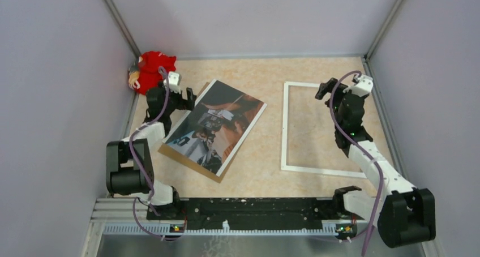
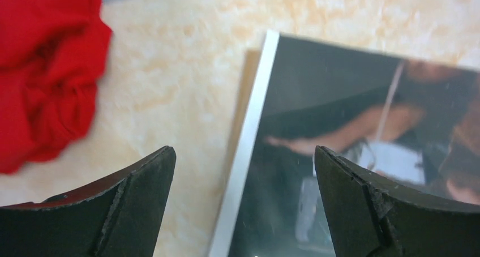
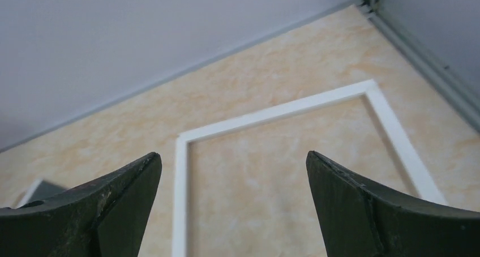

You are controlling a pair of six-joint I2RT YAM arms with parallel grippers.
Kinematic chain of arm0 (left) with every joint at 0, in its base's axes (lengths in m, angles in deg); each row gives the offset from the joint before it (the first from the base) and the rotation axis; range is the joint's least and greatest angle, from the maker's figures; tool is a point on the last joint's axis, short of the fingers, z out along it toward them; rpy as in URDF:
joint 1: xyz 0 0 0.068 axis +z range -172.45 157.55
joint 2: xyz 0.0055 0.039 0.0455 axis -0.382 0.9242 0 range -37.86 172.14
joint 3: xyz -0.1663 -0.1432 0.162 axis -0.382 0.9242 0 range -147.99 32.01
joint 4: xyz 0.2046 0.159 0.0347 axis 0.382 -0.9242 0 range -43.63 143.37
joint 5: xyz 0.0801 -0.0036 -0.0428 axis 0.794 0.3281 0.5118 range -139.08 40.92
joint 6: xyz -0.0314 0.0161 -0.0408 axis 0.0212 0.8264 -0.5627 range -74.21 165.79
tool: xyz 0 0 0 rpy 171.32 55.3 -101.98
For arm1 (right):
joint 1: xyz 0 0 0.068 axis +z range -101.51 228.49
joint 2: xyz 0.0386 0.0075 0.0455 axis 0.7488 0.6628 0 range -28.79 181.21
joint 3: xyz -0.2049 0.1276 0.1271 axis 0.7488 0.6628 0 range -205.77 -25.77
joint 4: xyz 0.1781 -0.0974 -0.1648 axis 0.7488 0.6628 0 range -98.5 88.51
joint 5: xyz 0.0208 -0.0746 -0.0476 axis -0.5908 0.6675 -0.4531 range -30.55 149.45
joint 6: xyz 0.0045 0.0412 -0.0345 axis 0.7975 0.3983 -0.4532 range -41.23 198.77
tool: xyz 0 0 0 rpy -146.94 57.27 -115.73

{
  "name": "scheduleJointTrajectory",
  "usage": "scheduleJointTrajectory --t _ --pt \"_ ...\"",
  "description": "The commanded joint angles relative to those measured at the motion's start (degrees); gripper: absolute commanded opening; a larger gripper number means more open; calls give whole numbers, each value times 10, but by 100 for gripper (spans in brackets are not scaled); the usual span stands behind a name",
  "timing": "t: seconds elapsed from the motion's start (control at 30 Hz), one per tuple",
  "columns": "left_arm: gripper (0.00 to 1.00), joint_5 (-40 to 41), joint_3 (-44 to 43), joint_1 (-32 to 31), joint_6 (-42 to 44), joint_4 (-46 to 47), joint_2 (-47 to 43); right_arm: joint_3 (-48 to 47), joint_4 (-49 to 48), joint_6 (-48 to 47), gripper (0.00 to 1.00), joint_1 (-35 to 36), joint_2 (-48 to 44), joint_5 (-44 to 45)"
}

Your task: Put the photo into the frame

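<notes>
Beige tabletop (image 1: 255,155), grey walls (image 1: 56,70); photo (image 1: 218,127) tilted on brown backing board (image 1: 170,152), well apart from frame (image 1: 284,127); left gripper (image 2: 243,149) spread wide over photo's white edge, right gripper (image 3: 232,155) spread above frame, both empty. Risk: pinching board together with photo.

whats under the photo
A brown board lies under the photo, showing as thin strips along its near left and far left edges. The rest of the board is covered.
</notes>
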Motion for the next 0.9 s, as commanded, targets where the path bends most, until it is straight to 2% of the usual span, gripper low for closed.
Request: scheduleJointTrajectory --t 0.0,0.07,0.1,0.2,0.27,0.33,0.47,0.67,0.87 --pt "99 -38 -125 18 7 -243 -30 14 75 177 99 -12 -44 -166" --pt "99 -60 -165 24 2 -304 -25 43 28 175 99 -9 -41 -241" --pt "99 -72 -185 26 5 -330 -20 32 79 179 99 3 -23 -224" --pt "99 -101 -246 27 17 -430 -4 -101 297 167 88 64 85 -92" --pt "99 -106 -274 27 21 -469 1 -138 354 171 89 111 138 -15" --pt "99 -101 -290 27 22 -488 1 -147 361 173 95 163 161 38" --pt "99 -80 -298 27 37 -508 3 -174 383 197 95 234 227 75" --pt "99 -52 -308 27 69 -554 11 -197 414 236 87 314 318 140" --pt "99 -34 -301 27 86 -566 6 -205 452 299 77 359 374 185"
